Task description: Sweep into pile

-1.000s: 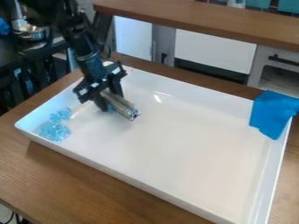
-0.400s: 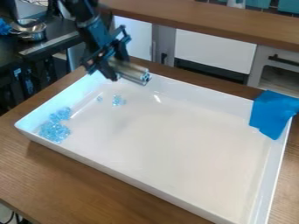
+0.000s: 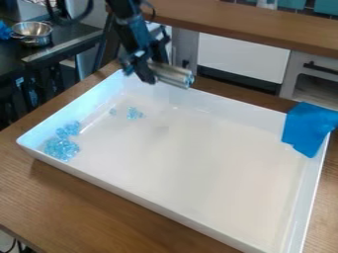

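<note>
A black two-finger robot gripper hangs over the upper-left end of a large white rectangular tray, tilted, with a shiny silver cylindrical tool pinched between its fingers. The tool is raised above the tray floor and slants down to the right.

In the tray's left corner lies a pile of clear, light-blue small pieces, with a smaller clump of the same pieces just beside it, toward the top of the view. Well apart from these, below the gripper, are a small loose cluster and, near it on the left, a tiny bit of blue.

A bright blue cloth drapes over the tray's right corner. The tray sits on a brown wooden table. At upper left, a silver metal pot stands on a dark counter.
</note>
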{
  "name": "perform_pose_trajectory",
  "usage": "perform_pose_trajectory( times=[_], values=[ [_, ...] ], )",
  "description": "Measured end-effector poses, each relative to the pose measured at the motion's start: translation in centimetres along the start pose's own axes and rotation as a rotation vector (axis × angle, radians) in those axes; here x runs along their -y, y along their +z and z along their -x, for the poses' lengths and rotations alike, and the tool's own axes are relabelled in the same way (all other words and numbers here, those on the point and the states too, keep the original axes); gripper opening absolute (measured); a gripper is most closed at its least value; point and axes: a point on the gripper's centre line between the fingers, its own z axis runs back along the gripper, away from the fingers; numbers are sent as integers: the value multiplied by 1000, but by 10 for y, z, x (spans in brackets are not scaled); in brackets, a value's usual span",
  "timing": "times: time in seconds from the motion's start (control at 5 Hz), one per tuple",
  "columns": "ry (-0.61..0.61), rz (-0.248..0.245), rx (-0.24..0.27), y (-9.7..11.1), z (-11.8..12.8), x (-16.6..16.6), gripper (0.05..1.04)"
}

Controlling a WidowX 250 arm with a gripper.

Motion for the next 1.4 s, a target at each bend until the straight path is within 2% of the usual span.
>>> perform_pose_trajectory(
  times=[0.2, 0.4, 0.6, 0.8, 1.2, 1.4],
  values=[
    [1, -58, 46, -27, -12, -10, 502],
    [-20, -64, 86, -31, -19, -14, 502],
    [-18, -87, 98, -38, -27, -30, 502],
    [-11, -105, 68, -39, -33, -54, 502],
    [-69, -122, 13, -20, -32, -102, 502],
    [-100, -126, 5, -11, -30, -124, 502]
  ],
)
